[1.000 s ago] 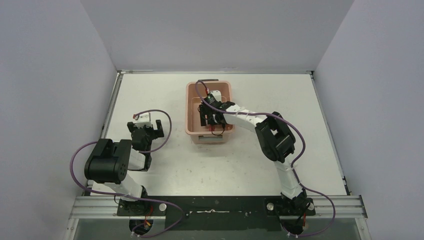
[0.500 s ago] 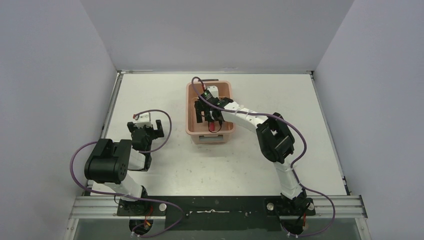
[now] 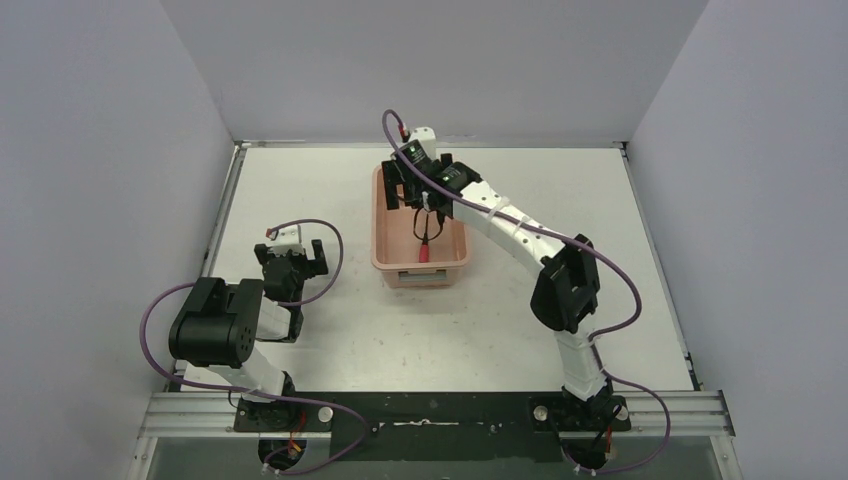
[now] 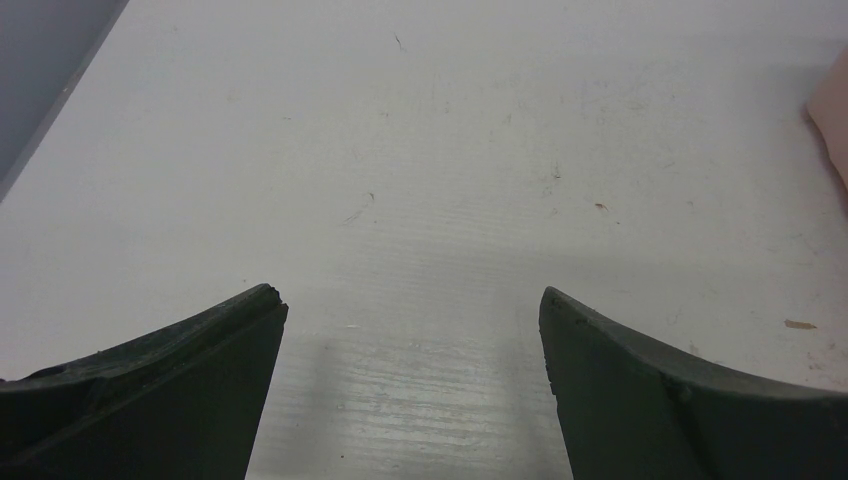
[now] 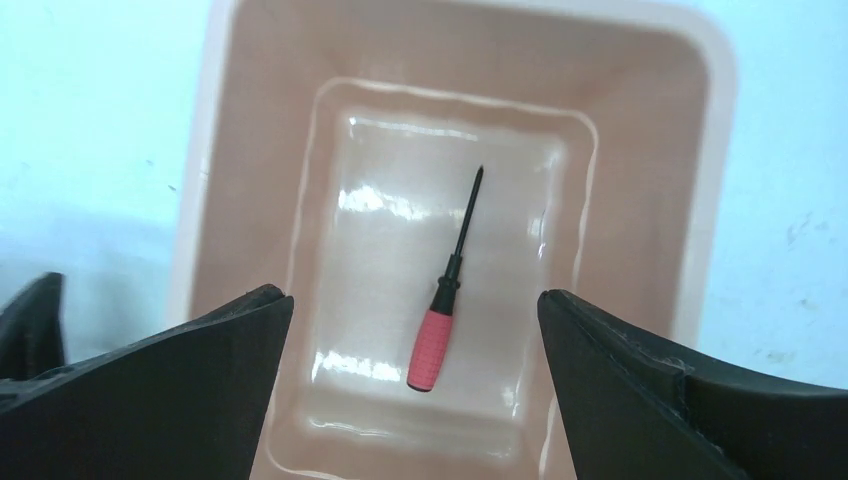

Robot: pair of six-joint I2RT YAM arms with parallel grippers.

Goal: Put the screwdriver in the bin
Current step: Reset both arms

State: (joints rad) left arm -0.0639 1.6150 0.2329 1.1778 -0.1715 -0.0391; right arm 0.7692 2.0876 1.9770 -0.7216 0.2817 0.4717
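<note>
The screwdriver [image 5: 447, 290], with a red handle and a thin black shaft, lies flat on the floor of the salmon-pink bin [image 5: 700, 180]. In the top view it [image 3: 424, 241] lies in the bin [image 3: 385, 262] near the table's middle back. My right gripper [image 5: 412, 300] is open and empty, above the bin with the screwdriver below and between its fingers; in the top view it [image 3: 417, 182] hangs over the bin's far end. My left gripper [image 4: 412, 300] is open and empty over bare table; in the top view it [image 3: 305, 258] is at the left.
The white table [image 3: 560, 200] is walled by grey panels at the back and both sides. A sliver of the bin [image 4: 832, 110] shows at the right edge of the left wrist view. Purple cables loop off both arms.
My right gripper has let go of the screwdriver, which now lies in the bin, and has risen and moved toward the bin's far end. The left arm has not moved.
</note>
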